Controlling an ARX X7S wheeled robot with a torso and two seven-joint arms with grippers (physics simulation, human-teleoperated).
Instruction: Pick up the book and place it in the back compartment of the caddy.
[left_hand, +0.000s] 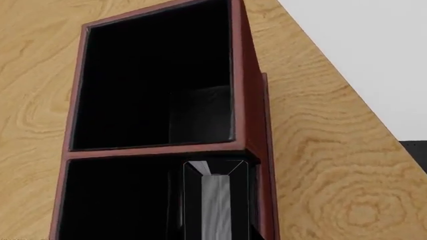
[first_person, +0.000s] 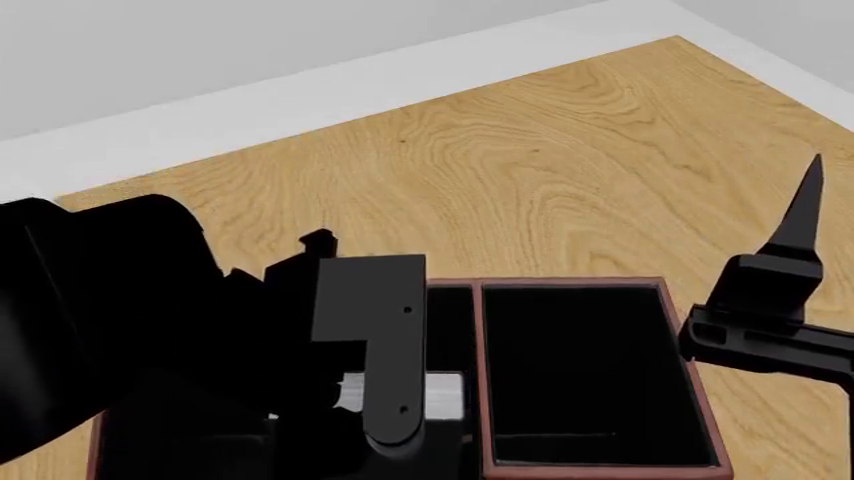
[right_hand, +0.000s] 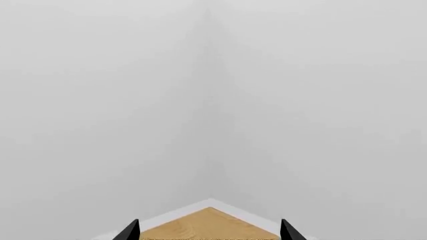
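The dark red caddy (first_person: 574, 284) with black insides lies under my left arm. In the left wrist view its red divider (left_hand: 160, 152) splits an empty compartment from the one that holds the book (left_hand: 215, 205). The book stands on end there, white page edges up, close to the caddy's side wall. My left gripper (first_person: 394, 400) reaches down into that compartment and appears shut on the book (first_person: 447, 397). My right gripper (first_person: 798, 225) is raised beside the caddy's right end, pointing up, open and empty, with both fingertips (right_hand: 131, 231) apart in the right wrist view.
The caddy sits on a light wooden table (first_person: 561, 160) whose far edge meets a pale grey floor. My left arm (first_person: 107, 320) hides the caddy's left part. The mug is out of view.
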